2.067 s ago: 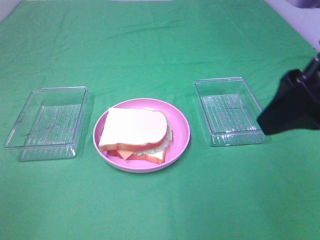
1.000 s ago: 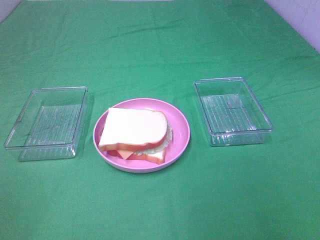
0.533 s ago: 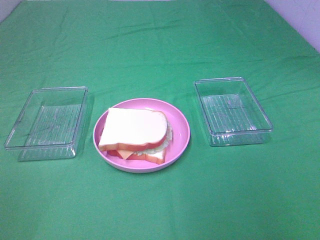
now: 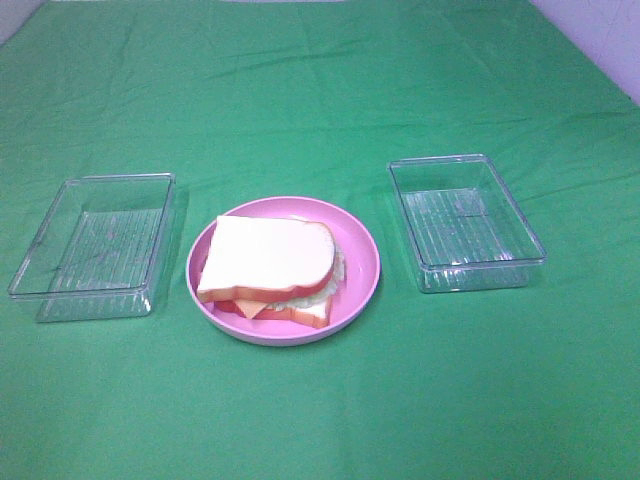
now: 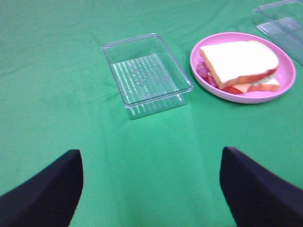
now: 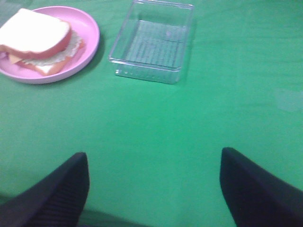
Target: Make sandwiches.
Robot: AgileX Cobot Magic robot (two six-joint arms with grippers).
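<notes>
Green cloth (image 4: 320, 90) covers the whole work surface, wrinkled in places. On it a toy sandwich of white bread slices, pale lettuce, reddish bacon and orange cheese (image 4: 268, 268) sits assembled on a round pink plate (image 4: 362, 262), between two clear rectangular plastic trays (image 4: 95, 247) (image 4: 465, 222) that hold nothing. The left gripper (image 5: 151, 189) and the right gripper (image 6: 154, 189) both hang wide open over bare cloth, gripping nothing, well apart from the plate. The stack looks slightly skewed; any nudge or one-sided pinch could probably slide the top slice off or scatter the fillings.
</notes>
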